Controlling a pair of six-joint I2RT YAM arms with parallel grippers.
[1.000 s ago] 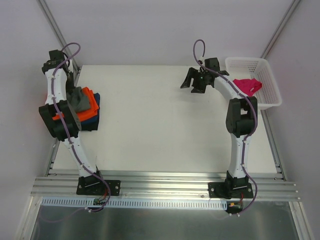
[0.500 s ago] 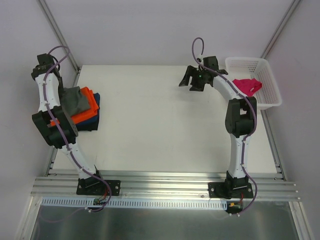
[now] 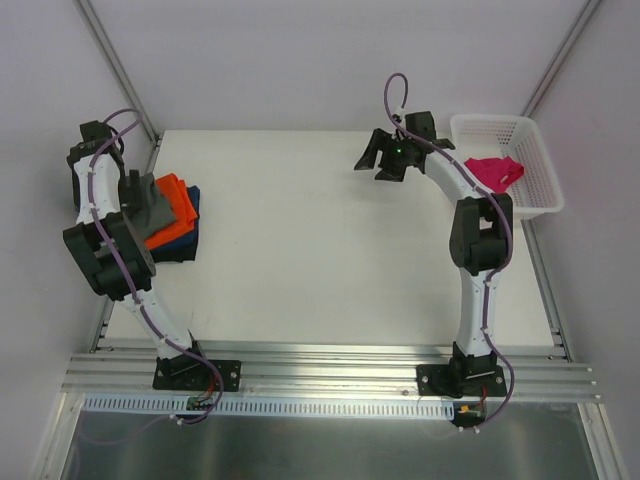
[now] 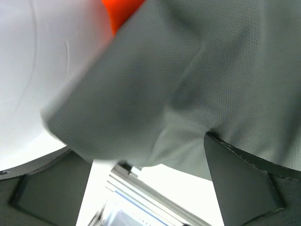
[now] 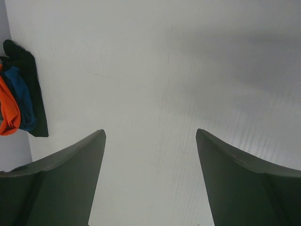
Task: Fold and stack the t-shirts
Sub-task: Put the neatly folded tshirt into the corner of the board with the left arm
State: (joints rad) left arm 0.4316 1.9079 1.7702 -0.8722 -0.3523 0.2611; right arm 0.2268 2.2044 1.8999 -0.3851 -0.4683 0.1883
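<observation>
Left fingers (image 4: 249,188) apart by grey t-shirt (image 4: 225,80); right fingers (image 5: 244,188) apart.

- Dark grey mesh-cloth t-shirt (image 4: 221,80) fills the centre through 3 o'clock.
- Bright orange cloth t-shirt (image 4: 123,12) shows at 12 o'clock.
- White wall (image 4: 28,70) lies at 9 o'clock.
- Left gripper (image 4: 138,146) jaws are spread wide.

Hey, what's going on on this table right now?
A two-armed robot is folding and stacking laundry. The left gripper, jaws apart, is at the grey shirt, which lies on the orange shirt at the left edge of the table. The right gripper hangs open over bare table, holding nothing. A pink shirt lies in the basket.
</observation>
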